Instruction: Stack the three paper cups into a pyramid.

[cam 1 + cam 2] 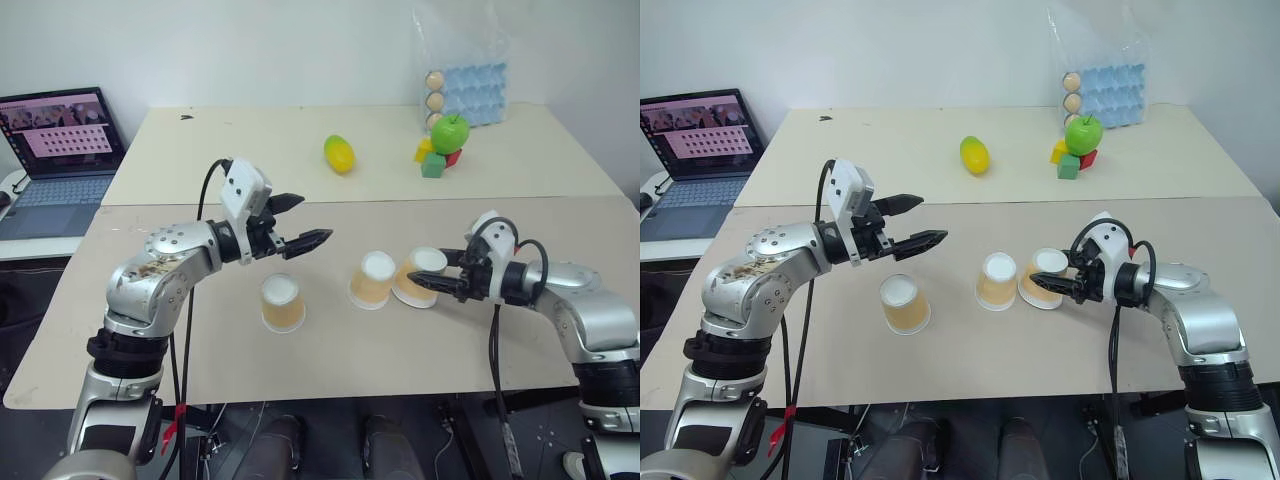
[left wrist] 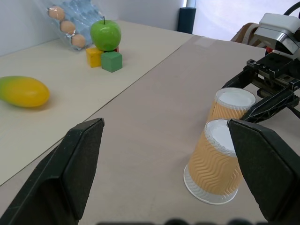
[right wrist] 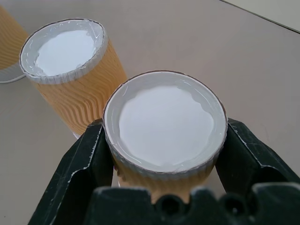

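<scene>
Nearest in the head view, the left cup [image 1: 282,303] stands alone, upside down, on the table [image 1: 330,370]. The middle cup [image 1: 373,279] and right cup [image 1: 420,276] sit side by side, touching or nearly so. The left gripper [image 1: 305,222] hovers above the table, spread wide and empty. The right gripper [image 1: 432,271] has its fingers either side of the right cup.

From the left wrist, the two cups stand close together, with a mango [image 2: 22,91], apple [image 2: 105,34] and blocks [image 2: 104,58] well behind.

From the right wrist, the fingers [image 3: 79,166] flank the right cup's wall just under its white bottom; whether they press or have just slackened I cannot tell. No pyramid is built yet. The base pair looks nearly placed: the cup should settle flat and snug beside its neighbour, and the gripper should back straight out without nudging either.
</scene>
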`<state>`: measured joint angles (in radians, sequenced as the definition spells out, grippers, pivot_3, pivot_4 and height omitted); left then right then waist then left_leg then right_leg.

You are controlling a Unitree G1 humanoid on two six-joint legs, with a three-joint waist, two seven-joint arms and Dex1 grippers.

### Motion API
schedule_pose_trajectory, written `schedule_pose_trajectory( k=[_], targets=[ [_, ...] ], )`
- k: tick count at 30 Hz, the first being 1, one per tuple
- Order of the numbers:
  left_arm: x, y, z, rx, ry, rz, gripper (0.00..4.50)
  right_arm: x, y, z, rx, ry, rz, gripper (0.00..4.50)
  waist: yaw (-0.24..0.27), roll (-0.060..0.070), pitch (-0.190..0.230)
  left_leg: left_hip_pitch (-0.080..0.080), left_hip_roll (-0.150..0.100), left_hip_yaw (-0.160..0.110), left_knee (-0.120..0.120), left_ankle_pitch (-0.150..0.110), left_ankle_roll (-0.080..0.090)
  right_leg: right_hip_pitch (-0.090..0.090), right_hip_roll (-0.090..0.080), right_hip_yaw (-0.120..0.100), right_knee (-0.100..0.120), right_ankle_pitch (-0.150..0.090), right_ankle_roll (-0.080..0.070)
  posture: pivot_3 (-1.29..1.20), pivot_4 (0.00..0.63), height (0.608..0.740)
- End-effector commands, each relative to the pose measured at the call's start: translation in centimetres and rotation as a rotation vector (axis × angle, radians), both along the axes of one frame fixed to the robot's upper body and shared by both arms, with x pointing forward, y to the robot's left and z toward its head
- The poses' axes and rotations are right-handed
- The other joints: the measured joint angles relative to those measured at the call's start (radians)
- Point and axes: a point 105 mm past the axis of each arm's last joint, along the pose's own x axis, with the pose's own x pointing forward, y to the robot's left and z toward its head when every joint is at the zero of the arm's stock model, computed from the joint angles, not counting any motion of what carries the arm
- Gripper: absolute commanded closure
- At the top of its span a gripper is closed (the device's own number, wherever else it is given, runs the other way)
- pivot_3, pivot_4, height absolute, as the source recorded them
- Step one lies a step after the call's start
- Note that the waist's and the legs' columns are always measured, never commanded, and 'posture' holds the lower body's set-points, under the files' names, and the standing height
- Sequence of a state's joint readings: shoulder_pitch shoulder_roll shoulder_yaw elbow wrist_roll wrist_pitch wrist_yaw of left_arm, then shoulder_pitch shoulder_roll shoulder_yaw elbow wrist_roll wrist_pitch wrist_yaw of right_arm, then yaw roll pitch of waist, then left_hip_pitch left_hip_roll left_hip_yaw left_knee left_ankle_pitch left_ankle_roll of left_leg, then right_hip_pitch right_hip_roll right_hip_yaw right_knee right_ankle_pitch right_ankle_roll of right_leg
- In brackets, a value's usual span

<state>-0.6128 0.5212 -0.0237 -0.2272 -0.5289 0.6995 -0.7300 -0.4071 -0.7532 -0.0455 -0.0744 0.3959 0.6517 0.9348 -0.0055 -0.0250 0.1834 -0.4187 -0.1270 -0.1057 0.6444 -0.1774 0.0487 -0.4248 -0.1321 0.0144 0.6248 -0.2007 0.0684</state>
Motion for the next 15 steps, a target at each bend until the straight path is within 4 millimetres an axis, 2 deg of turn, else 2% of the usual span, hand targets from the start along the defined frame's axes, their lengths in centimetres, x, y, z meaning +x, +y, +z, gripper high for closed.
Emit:
schedule_pose_trajectory(
  k=[1,9,15],
  targets=[
    [-0.3,0.0,1.4,0.004,-0.066,-0.004,0.0,0.0,0.3,0.9,0.002,-0.038,0.009,0.12,0.0,0.0,0.0,0.0,0.0,0.0,0.0,0.0,0.0,0.0,0.0,0.0,0.0,0.0,0.0,0.0,0.15,0.74],
    [-0.2,0.1,1.4,0.009,-0.068,-0.006,0.0,-1.0,1.0,1.7,0.037,-0.014,0.051,0.12,0.0,0.0,0.0,0.0,0.0,0.0,0.0,0.0,0.0,0.0,0.0,0.0,0.0,0.0,0.0,0.0,0.15,0.74],
    [-0.1,0.0,1.3,0.013,-0.067,-0.007,0.0,-3.3,-0.8,2.8,0.008,0.037,0.081,0.12,0.01,0.0,0.0,0.0,0.0,0.0,0.0,0.0,0.0,0.0,0.0,0.0,0.0,0.0,0.0,0.0,0.15,0.74]
  ],
)
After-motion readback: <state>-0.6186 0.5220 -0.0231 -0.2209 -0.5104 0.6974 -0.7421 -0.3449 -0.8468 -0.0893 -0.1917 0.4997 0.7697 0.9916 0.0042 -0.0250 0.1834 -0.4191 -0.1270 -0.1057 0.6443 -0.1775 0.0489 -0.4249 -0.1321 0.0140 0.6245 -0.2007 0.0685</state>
